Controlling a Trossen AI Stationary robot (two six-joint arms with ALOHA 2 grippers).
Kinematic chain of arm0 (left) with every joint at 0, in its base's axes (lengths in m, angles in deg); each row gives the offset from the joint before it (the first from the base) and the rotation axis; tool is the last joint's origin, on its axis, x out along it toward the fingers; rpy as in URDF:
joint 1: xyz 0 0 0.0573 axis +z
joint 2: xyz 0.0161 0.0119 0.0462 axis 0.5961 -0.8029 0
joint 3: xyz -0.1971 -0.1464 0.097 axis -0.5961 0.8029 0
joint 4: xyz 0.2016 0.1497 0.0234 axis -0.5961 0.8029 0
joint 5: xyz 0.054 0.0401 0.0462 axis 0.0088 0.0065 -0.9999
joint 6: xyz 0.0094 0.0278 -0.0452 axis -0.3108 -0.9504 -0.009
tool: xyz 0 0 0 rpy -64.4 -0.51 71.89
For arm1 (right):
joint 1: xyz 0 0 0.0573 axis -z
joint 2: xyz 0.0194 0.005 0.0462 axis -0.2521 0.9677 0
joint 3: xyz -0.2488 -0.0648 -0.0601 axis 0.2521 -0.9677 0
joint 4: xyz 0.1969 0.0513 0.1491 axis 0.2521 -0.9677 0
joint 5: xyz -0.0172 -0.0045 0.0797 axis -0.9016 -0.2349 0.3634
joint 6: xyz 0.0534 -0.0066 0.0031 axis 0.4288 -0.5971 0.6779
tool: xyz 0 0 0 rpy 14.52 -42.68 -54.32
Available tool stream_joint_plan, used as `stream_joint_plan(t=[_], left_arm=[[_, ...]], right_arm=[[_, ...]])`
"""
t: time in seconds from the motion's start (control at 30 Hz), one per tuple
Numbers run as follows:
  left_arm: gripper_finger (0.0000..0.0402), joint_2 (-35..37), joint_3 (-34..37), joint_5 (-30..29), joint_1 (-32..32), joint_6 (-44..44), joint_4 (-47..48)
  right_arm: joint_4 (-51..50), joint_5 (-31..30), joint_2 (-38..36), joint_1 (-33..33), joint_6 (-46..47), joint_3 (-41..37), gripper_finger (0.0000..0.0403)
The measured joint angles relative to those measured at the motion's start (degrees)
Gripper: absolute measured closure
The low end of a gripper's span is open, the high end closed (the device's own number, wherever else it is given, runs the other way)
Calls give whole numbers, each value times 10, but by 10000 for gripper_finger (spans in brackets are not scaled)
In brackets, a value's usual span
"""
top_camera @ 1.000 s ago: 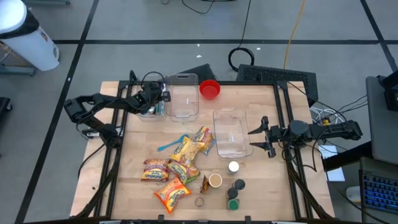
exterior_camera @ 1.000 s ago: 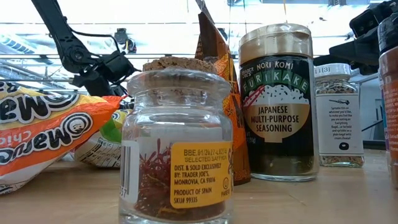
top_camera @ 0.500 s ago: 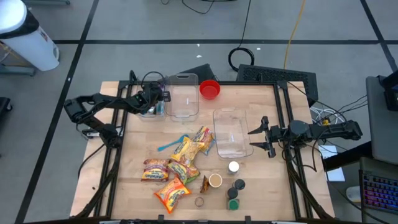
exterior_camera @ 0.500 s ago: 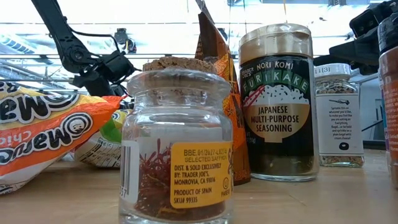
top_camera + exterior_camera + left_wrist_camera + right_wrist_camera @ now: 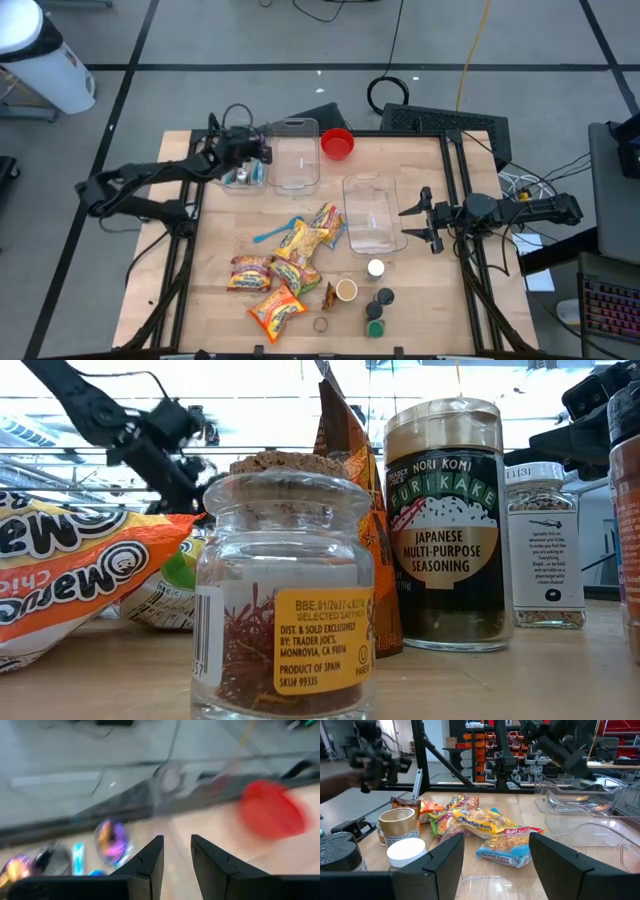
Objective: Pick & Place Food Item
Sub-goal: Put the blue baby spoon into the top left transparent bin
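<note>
From above, the left gripper (image 5: pixel 258 143) hangs over the far-left bin (image 5: pixel 243 172), beside a clear bin (image 5: pixel 293 155) and red bowl (image 5: pixel 337 144). Noodle packs (image 5: pixel 290 262) sit mid-table, jars (image 5: pixel 375 297) nearer the front. The right gripper (image 5: pixel 418 220) waits by a second clear bin (image 5: pixel 371 212), fingers half open.

Low down — the saffron jar (image 5: pixel 284 618) fills the view, seasoning (image 5: pixel 447 525) behind.

Left wrist: fingers (image 5: pixel 148 865) a narrow gap apart, holding nothing, bowl (image 5: pixel 271 813) ahead.

Right wrist: open fingers (image 5: pixel 559 862) frame the packs (image 5: pixel 482 827).
</note>
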Motion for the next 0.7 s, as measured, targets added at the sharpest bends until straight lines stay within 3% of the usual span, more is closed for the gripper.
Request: stream_joint_plan(t=[0.2, 0.37, 0.53, 0.7], left_arm=[[298, 101, 0, 63, -11, 5, -7], [298, 166, 0, 168, -45, 28, -43], [298, 199, 0, 286, -124, 11, -128], [298, 198, 0, 339, -226, -24, -190]], right_arm=[[0, 0, 0, 0, 0, 0, 187], [0, 0, 0, 0, 0, 0, 185], [0, 0, 0, 0, 0, 0, 185], [0, 0, 0, 0, 0, 0, 187]])
